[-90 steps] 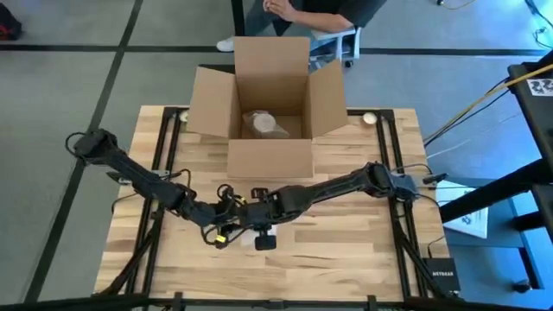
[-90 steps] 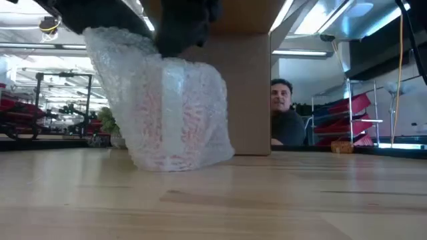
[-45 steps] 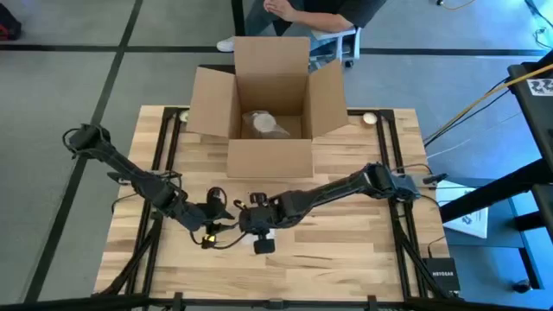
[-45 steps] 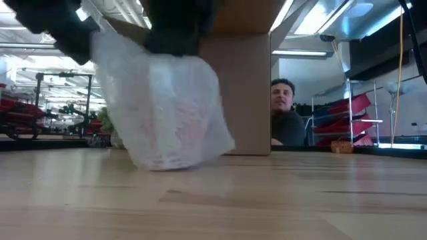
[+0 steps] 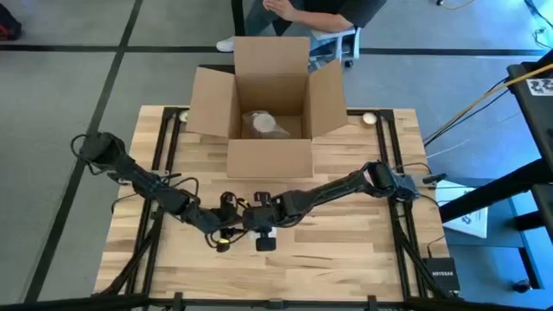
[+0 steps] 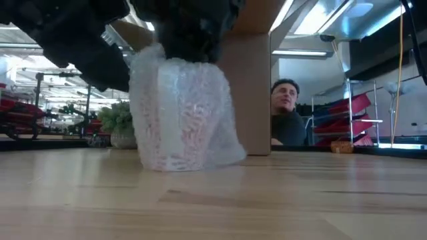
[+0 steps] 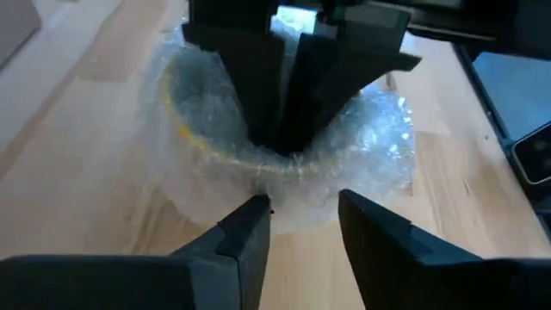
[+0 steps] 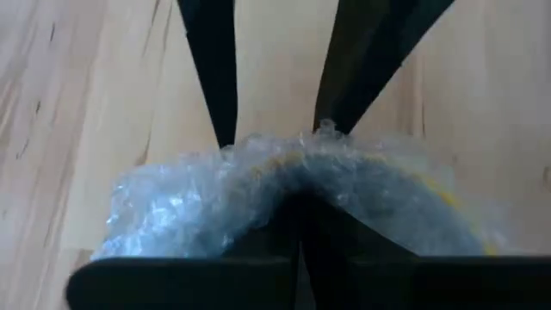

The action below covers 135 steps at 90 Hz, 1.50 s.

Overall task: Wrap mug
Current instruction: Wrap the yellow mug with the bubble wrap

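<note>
The only readable text is the word "NETGEAR" on a small black box [image 5: 441,275] at the table's near right corner in the high view; nothing else is legible.

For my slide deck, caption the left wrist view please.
Right gripper reaches into the bubble-wrapped mug's mouth; left gripper open beside it.
</note>
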Tool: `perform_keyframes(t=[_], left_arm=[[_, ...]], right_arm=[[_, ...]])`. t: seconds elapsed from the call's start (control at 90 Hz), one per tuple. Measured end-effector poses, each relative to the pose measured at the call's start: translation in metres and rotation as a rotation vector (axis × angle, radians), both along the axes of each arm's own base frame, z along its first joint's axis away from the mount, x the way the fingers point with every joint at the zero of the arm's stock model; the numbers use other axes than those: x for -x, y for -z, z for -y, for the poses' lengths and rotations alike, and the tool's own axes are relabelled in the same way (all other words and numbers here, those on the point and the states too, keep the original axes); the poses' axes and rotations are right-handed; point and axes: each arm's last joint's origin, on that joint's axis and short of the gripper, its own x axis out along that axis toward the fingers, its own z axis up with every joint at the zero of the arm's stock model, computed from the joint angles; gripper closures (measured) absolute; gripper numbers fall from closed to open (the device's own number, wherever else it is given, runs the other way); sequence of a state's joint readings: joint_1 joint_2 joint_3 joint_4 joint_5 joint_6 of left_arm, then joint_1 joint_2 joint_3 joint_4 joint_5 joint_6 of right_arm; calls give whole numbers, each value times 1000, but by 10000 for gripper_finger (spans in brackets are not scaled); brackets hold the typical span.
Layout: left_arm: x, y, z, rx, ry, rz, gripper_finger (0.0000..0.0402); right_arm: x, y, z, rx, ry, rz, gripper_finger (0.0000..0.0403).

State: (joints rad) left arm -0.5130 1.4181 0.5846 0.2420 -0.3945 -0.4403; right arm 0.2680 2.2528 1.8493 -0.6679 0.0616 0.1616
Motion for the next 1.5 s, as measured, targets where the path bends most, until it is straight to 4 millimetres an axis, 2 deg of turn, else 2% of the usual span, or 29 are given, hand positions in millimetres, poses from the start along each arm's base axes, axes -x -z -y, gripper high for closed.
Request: perform_keyframes(t=[0.211, 0.456, 0.544, 0.644, 0.733, 0.8, 0.956, 1.0, 1.067, 1.178, 1.322, 1.5], left_arm=[[-1, -1, 0, 0, 2, 6, 279], [0, -1, 0, 3, 7, 3, 279], [0, -1, 0, 3, 7, 3, 279], [0, -1, 0, 3, 8, 2, 279], [0, -1, 0, 3, 8, 2, 279], [0, -1, 0, 0, 10, 1, 279], [0, -1, 0, -3, 13, 0, 279], [0, -1, 0, -2, 13, 1, 279], [0, -1, 0, -2, 13, 1, 279], [0, -1, 0, -3, 14, -2, 279], [0, 0, 0, -4, 14, -4, 279], [-1, -2, 1, 6, 11, 17, 279]], right_arm=[[1, -30, 0, 20, -17, -50, 377], [4, -73, 1, 6, -14, -45, 287], [4, -81, 0, -16, -17, -29, 262], [4, -82, 0, -27, 4, -30, 253], [2, -77, 0, -31, 30, -38, 259], [1, -71, -1, -31, 31, -55, 277], [-3, -67, -3, -59, 11, -46, 374], [-5, -67, -3, -63, 6, -26, 391], [-4, -59, -3, -56, 8, -49, 389], [-6, -30, -3, -56, 11, -64, 391], [-7, -6, -3, -85, 15, -60, 399], [-6, 13, -1, -99, 20, -110, 402]])
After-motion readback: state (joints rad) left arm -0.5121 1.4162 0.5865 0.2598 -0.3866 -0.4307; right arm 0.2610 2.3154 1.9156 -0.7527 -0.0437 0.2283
